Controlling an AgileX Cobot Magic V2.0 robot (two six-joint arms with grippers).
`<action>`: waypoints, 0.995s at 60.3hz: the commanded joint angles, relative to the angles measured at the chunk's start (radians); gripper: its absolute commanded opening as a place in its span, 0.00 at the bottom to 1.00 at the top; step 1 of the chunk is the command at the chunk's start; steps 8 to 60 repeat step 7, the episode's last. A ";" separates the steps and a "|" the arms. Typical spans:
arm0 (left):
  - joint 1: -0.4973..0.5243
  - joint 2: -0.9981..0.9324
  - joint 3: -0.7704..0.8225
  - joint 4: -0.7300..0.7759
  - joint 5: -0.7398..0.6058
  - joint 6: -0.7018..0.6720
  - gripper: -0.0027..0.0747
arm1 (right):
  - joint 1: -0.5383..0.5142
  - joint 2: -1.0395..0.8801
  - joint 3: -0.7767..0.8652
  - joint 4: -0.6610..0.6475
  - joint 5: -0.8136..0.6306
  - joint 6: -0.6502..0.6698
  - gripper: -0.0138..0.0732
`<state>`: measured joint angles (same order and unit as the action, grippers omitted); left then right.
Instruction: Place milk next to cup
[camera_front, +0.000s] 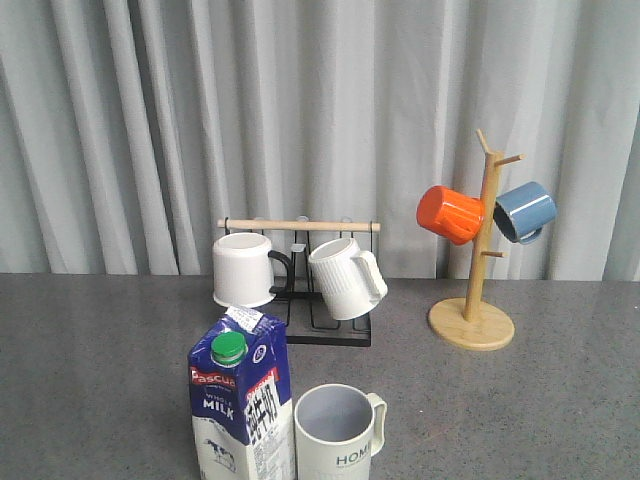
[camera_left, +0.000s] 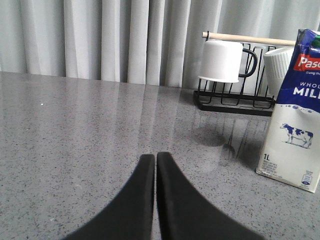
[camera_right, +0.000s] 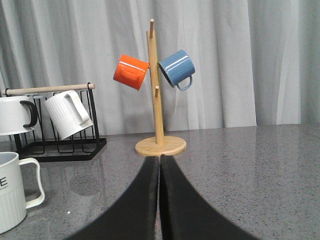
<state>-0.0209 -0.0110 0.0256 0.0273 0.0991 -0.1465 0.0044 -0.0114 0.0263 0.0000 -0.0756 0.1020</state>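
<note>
"Pascual" "MILK" carton stands upright just beside "HOME" cup

The tall gable-top milk carton, dark blue above and white below, with a green round cap, red "Pascual" band, "MILK" lettering and a cow picture, stands upright at the near edge of the grey speckled counter. Just beside it, on its right, stands the pale greyish-cream "HOME" mug, upright, blue-grey inside, its handle pointing right.
</note>
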 joint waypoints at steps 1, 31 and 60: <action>0.002 -0.013 0.025 -0.008 -0.078 -0.008 0.03 | -0.002 -0.009 0.009 -0.016 -0.082 -0.002 0.16; 0.002 -0.013 0.025 -0.008 -0.078 -0.008 0.03 | -0.002 -0.009 0.009 -0.016 -0.082 -0.002 0.16; 0.002 -0.013 0.025 -0.008 -0.078 -0.008 0.03 | -0.002 -0.009 0.009 -0.016 -0.082 -0.002 0.16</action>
